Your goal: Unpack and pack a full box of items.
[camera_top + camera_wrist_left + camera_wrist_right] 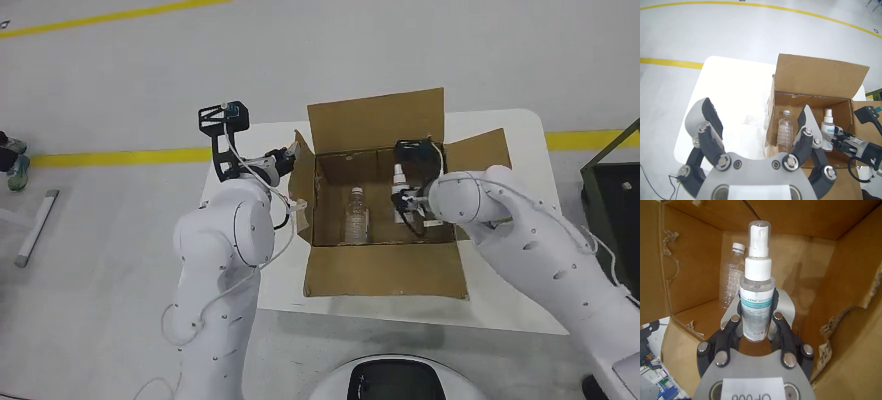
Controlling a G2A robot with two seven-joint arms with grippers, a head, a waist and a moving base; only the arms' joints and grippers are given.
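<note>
Cardboard box [375,125]; right jaws clamp spray bottle [755,306], covering its label edges.

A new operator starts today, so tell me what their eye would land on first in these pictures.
The open cardboard box on the white table draws the eye first. Inside it the right gripper is shut on a spray bottle, with a clear plastic bottle also in the box. The left gripper hangs open outside the box, over the table.
</note>
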